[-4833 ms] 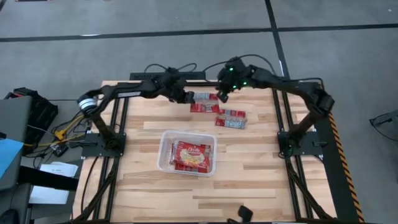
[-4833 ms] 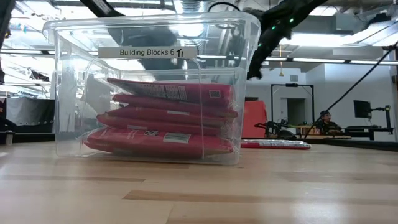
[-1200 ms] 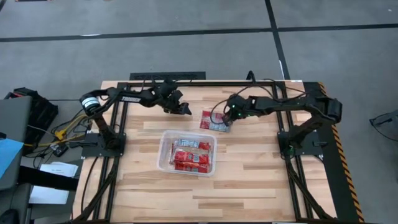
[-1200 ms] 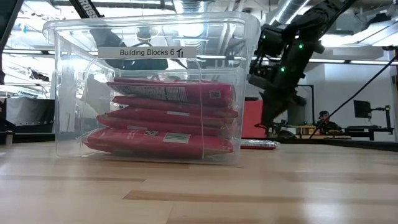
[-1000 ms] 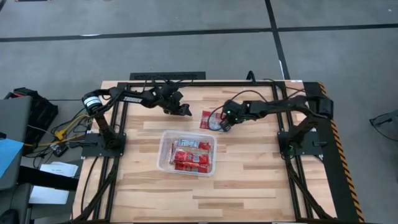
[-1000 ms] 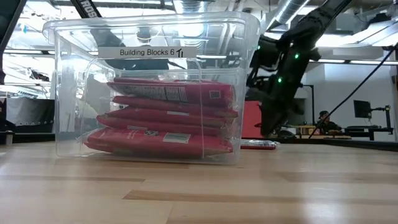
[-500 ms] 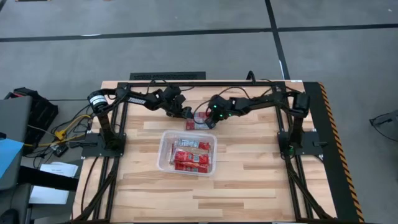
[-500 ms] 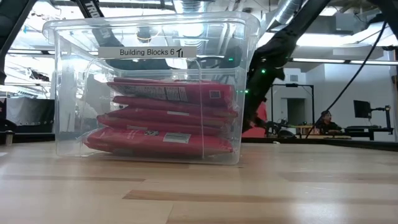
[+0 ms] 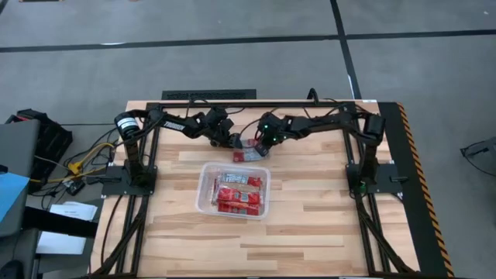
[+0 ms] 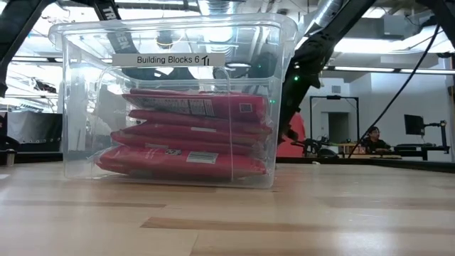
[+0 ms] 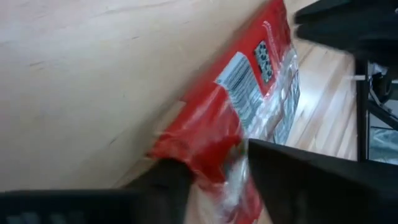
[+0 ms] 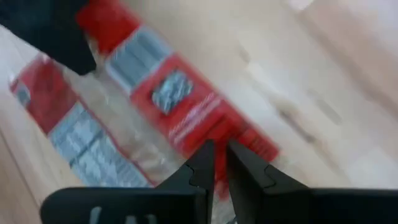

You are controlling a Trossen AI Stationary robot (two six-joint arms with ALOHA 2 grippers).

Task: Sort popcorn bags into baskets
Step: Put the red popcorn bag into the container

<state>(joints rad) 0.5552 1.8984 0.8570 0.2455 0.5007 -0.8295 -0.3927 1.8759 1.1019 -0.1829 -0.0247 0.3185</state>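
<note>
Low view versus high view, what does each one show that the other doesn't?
Only the low view shows the tub's label reading Building Blocks 6, the packets stacked in layers, and a person in the room behind. Only the high view shows the whole wooden table, the left gripper and right gripper meeting at a red packet beyond the tub, and the cables at the table's left. Both show the clear tub holding red packets.

Both arms [image 9: 174, 120] were dark, slim and jointed, on black frame mounts at the table's sides. The left arm carried white lettering along one link and a white band near its base. The right arm [image 9: 322, 124] showed small green lights near its wrist. Black cables trailed off the left base.
</note>
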